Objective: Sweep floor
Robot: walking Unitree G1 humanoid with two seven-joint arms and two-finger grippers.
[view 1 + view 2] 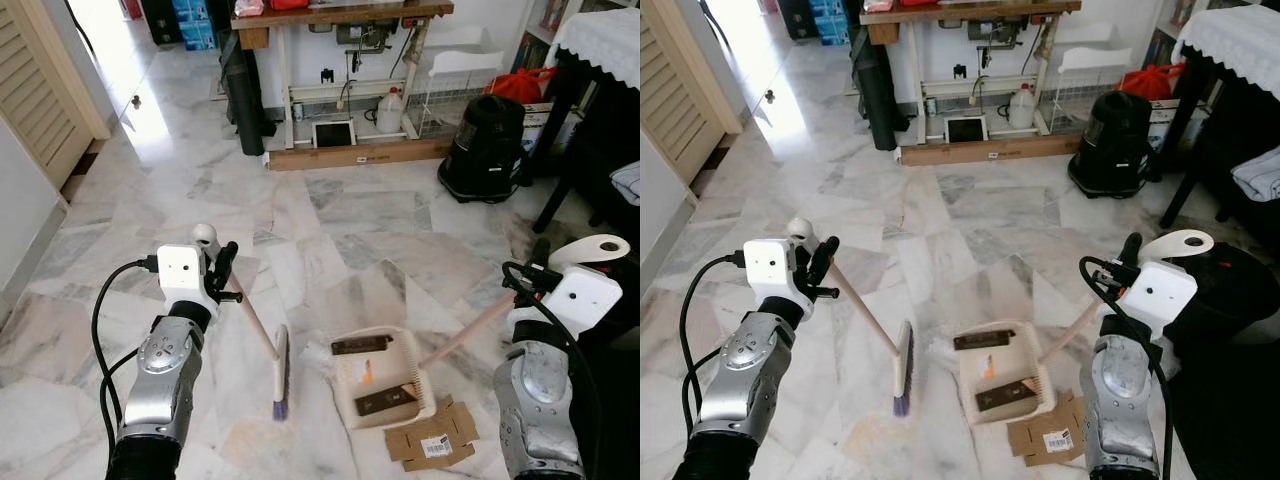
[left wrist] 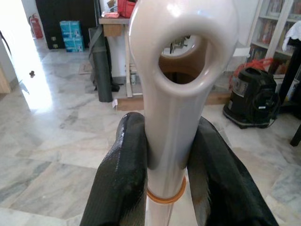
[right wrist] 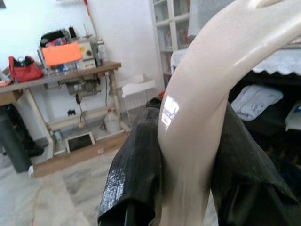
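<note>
**Broom and dustpan held over the marble floor**

Flattened brown cardboard scraps (image 1: 432,440) lay nearest. The left gripper (image 2: 165,155) clamped the cream broom handle (image 1: 252,318), its purple-bristled head (image 1: 281,377) resting on the marble floor (image 1: 380,215). The right gripper (image 3: 186,155) gripped the cream plastic dustpan's (image 1: 383,377) long handle (image 1: 466,333); dark debris sat inside the pan. A black vacuum cleaner (image 1: 487,147) stood farther off.
</note>
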